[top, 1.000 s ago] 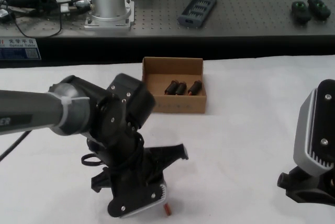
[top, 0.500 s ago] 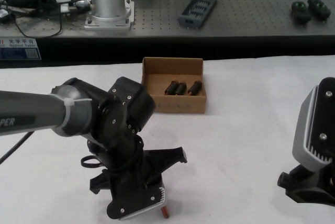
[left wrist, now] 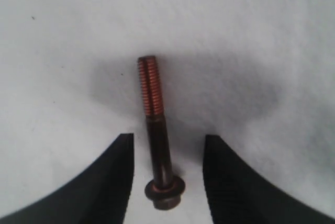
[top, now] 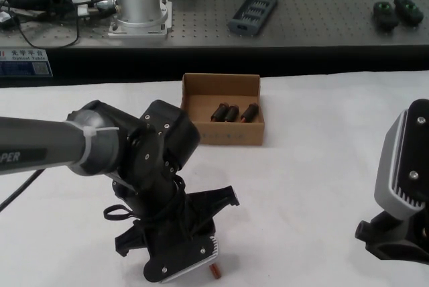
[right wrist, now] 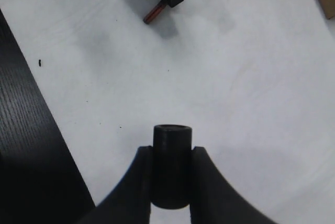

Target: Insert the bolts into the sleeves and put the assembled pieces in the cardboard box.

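Bolt point(left wrist: 157, 140) lies flat on the white surface point(top: 322, 166), between the released fingers of the left pincer point(left wrist: 167, 148). Right pincer point(right wrist: 171, 153) is clenched on a black sleeve point(right wrist: 172, 145), bore outward, probably to receive the bolt. Cardboard box point(top: 228, 136) sits well apart, holding three dark pieces.

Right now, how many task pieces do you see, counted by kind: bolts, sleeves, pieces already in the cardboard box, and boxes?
Loose bolt, lying on the cloth between the fingers of the open left claw: 1
Held sleeve, gripped in the right claw: 1
Boxed dark pieces: 3
Open cardboard box: 1
Total: 6
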Motion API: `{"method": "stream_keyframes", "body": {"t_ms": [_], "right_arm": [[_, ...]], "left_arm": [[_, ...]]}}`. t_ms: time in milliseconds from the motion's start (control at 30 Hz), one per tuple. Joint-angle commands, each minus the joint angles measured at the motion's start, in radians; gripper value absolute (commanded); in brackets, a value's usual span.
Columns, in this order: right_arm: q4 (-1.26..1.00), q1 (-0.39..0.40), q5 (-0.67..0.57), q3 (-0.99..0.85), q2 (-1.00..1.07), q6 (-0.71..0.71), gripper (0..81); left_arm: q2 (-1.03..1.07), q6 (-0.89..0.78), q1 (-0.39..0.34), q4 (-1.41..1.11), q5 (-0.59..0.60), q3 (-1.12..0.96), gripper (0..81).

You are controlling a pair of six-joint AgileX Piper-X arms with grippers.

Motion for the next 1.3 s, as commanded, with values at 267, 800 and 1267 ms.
{"method": "stream_keyframes", "body": {"t_ms": [267, 800, 1267], "right_arm": [[-0.034, -0.004, -0.014, -0.002, -0.008, 0.001, 2.0], [-0.030, -0.004, -0.014, -0.002, -0.008, 0.107, 2.0], [0.031, -0.004, -0.011, -0.002, -0.008, 0.144, 2.0]], "left_arm": [[-0.007, -0.173, -0.009, 0.008, 0.009, -0.005, 33.1], [-0.328, -1.831, -0.009, 0.020, 0.113, -0.005, 33.1], [-0.322, -3.158, -0.009, 0.089, -0.232, 0.116, 29.3]]}}
